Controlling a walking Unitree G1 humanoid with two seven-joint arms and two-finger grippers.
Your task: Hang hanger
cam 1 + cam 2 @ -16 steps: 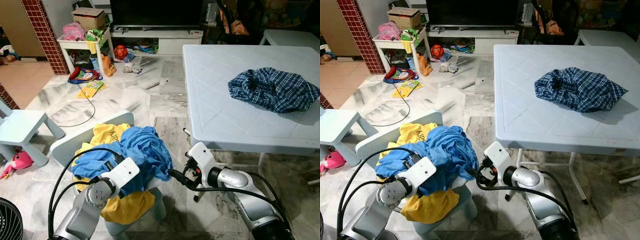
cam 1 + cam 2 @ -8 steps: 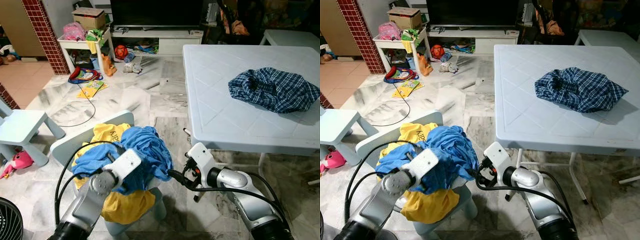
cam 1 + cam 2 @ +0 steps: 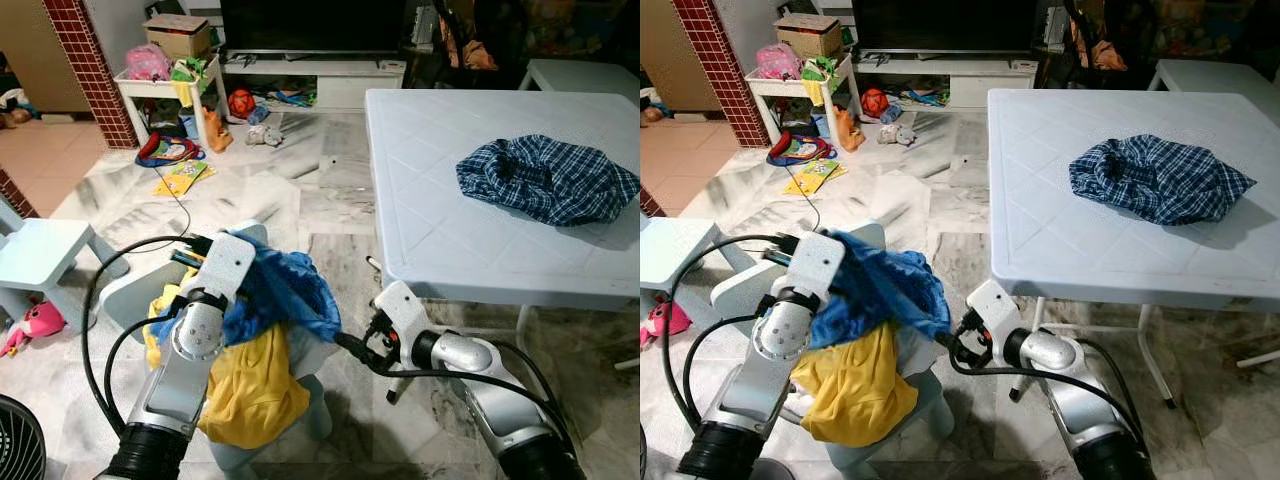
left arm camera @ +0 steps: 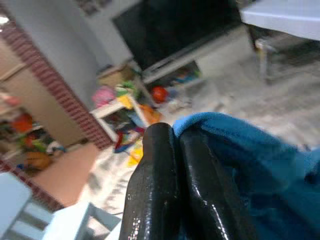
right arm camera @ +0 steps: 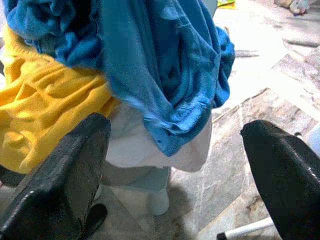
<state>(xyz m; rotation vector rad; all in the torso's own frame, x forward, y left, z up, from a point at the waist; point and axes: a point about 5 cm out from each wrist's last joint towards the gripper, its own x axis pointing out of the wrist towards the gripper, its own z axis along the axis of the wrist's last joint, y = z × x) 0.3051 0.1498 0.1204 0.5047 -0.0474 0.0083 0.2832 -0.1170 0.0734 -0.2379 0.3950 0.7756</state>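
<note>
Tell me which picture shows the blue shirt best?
The left eye view: part of the blue shirt hangs from the left gripper, the rest still lies on the pile. The right eye view matches. The right wrist view shows its hanging folds; the left wrist view, a pinched corner.

both arms are silver metal with round, ball-like joints and white block housings at the wrists. thick black cables loop freely outside each forearm. the left tool has two long, glossy black fingers with rounded tips. the right tool has broader, matte black fingers, slightly scuffed.
</note>
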